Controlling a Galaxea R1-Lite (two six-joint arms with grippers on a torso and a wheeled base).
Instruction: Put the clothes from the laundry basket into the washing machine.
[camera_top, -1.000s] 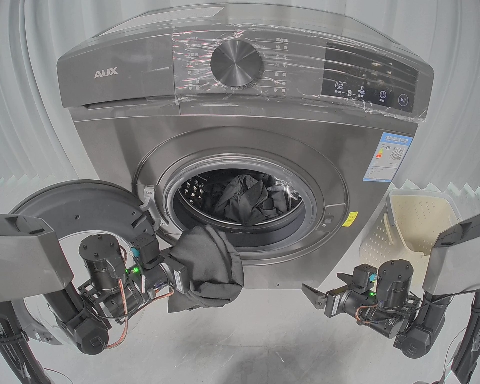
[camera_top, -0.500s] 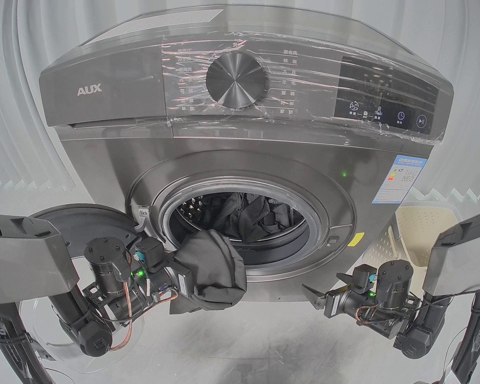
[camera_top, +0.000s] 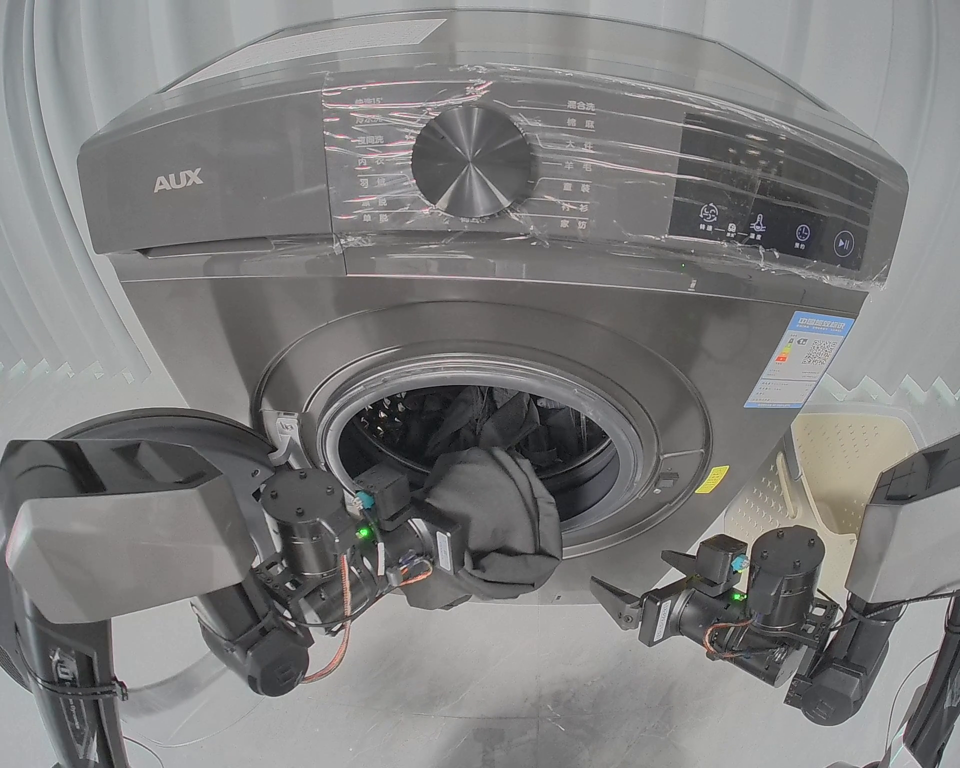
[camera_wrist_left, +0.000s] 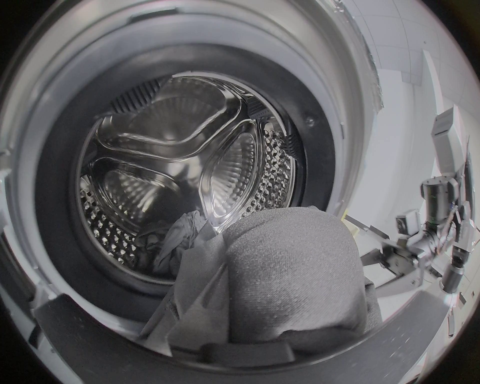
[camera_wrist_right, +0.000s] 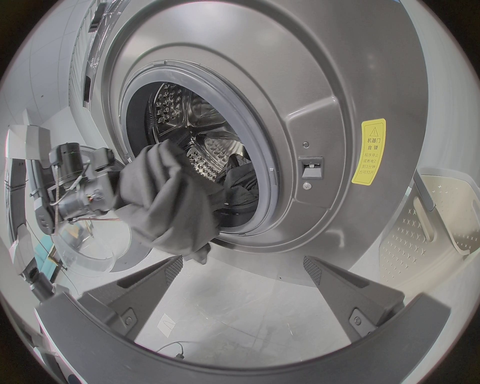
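While left gripper (camera_top: 440, 548) clamps bunched dark grey garment (camera_top: 495, 520) at lower rim of washing machine (camera_top: 480, 300) opening, right gripper (camera_wrist_right: 240, 265) hangs low in front, jaws apart, empty. More dark clothes (camera_top: 490, 415) lie inside drum (camera_wrist_left: 165, 150). Cream laundry basket (camera_top: 850, 450) stands at machine's right.

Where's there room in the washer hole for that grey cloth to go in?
Free: the upper drum, between the door seal and the dark clothes lying low. Crowded: low at the front, where the grey cloth hangs.
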